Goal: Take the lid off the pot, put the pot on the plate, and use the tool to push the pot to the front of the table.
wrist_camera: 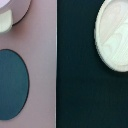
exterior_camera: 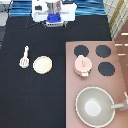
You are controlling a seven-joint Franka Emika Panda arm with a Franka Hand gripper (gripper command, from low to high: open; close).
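Note:
The pink pot (exterior_camera: 83,68) stands on the brown stove, on one of the burners, with the pink lid (exterior_camera: 82,62) sitting on it. An edge of the pot (wrist_camera: 17,7) also shows in the wrist view. On the black table (exterior_camera: 30,95), to the exterior view's left of the stove, lies the cream-yellow plate (exterior_camera: 42,64) (wrist_camera: 112,35). The cream-white tool (exterior_camera: 24,56), a spatula, lies further left. The gripper (exterior_camera: 54,20) hangs at the exterior view's top near the robot base, well away from all of them and holding nothing that I can see.
The brown stove (exterior_camera: 75,85) takes up the exterior view's lower right, with black burners (exterior_camera: 80,50) (wrist_camera: 12,85). A large grey sink (exterior_camera: 95,105) with a tap sits at its bottom end.

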